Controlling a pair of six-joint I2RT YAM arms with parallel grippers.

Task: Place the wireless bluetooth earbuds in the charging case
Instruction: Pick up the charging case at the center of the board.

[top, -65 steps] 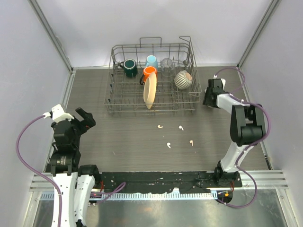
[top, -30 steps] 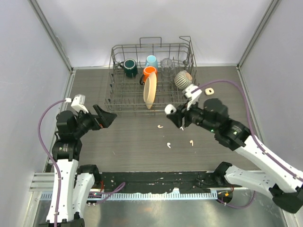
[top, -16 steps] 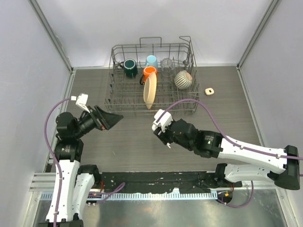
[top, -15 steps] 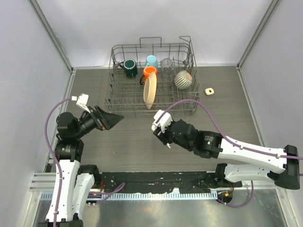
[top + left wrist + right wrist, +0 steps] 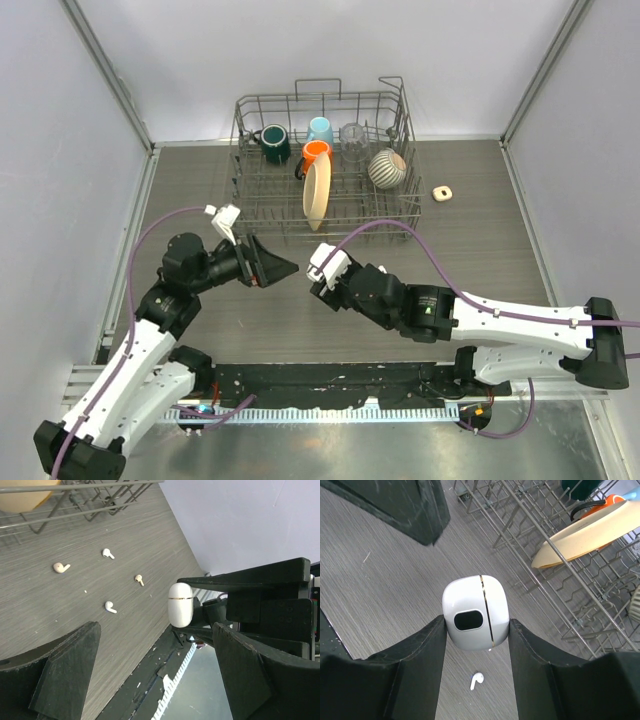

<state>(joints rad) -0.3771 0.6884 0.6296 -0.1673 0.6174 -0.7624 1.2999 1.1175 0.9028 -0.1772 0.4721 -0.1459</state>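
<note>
The charging case (image 5: 476,612), white and glossy with its lid closed, is held above the table between the fingers of my right gripper (image 5: 476,621). In the top view that gripper (image 5: 317,283) hangs over the table's middle. My left gripper (image 5: 285,266) faces it from the left, open and empty, its tips a short way from the case (image 5: 180,605). The left wrist view, with the left gripper (image 5: 155,628) spread wide, shows several earbuds lying on the wood: (image 5: 61,568), (image 5: 107,554), (image 5: 138,579), (image 5: 110,607). One earbud (image 5: 477,680) lies below the held case. From above, the right arm hides the earbuds.
A wire dish rack (image 5: 236,150) with mugs, a cream plate (image 5: 316,195) and a striped bowl (image 5: 386,168) stands at the back. A beige case (image 5: 442,193) lies right of the rack. Grey walls close in both sides.
My left gripper has swung right toward the table's middle. My right gripper has carried the case left, so the two grippers now nearly meet. The grip is unchanged.
</note>
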